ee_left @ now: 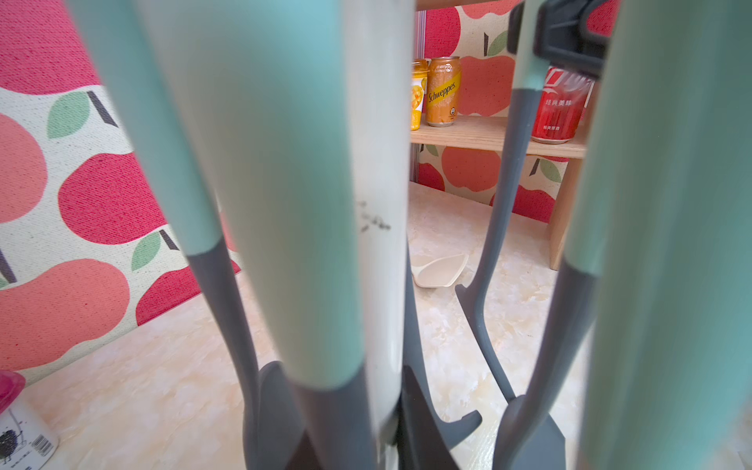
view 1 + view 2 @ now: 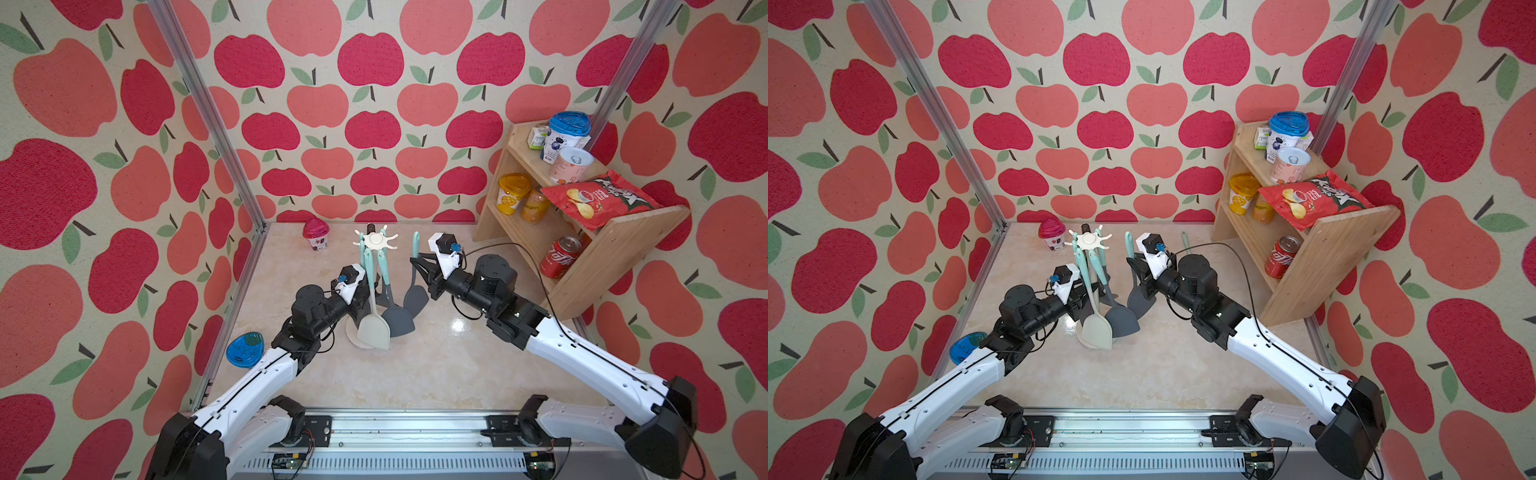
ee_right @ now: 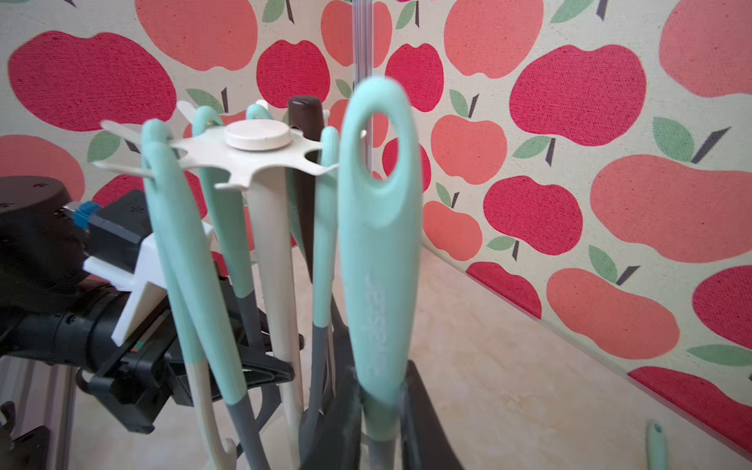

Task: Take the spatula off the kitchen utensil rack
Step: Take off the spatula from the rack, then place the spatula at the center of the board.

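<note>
Cream kitchen utensil rack (image 2: 375, 241): clamping its pole in the left gripper (image 3: 285, 358) for steadiness, pinching the spatula (image 3: 378, 244) hook-free in the right gripper (image 3: 382, 415).

Hanging utensils (image 2: 372, 286) partly hide the left end effector (image 2: 365, 300) in both top views.

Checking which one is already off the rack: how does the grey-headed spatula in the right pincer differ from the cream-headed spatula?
The grey-headed spatula is off the hooks, clamped in the right pincer; the cream-headed spatula hangs from the kitchen utensil rack. The first has a dark grey head, the second a cream one. Both have looped mint-green handles.
</note>
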Controlling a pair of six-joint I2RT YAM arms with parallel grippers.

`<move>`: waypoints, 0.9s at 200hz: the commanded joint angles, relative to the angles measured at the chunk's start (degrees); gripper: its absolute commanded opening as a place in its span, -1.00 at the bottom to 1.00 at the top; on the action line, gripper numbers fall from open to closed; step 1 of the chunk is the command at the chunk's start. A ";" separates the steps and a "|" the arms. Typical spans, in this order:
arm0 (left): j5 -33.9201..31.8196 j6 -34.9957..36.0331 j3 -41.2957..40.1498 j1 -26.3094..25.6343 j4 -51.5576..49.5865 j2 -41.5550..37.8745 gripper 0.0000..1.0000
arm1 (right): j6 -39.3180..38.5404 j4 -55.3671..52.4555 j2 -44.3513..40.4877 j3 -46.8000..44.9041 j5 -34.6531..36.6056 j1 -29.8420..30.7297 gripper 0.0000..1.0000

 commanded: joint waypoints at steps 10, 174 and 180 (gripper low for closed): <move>-0.99 3.56 -1.94 -0.10 -9.80 2.45 -1.00 | 2.19 -2.81 -0.40 3.55 6.97 -2.28 -1.00; -1.06 3.38 -2.34 -0.11 -10.13 1.27 -1.00 | 9.37 -11.29 14.08 15.37 0.88 -18.48 -1.00; -1.05 3.24 -2.29 -0.12 -10.17 1.37 -1.00 | 9.23 -11.09 15.15 15.90 0.78 -18.87 -1.00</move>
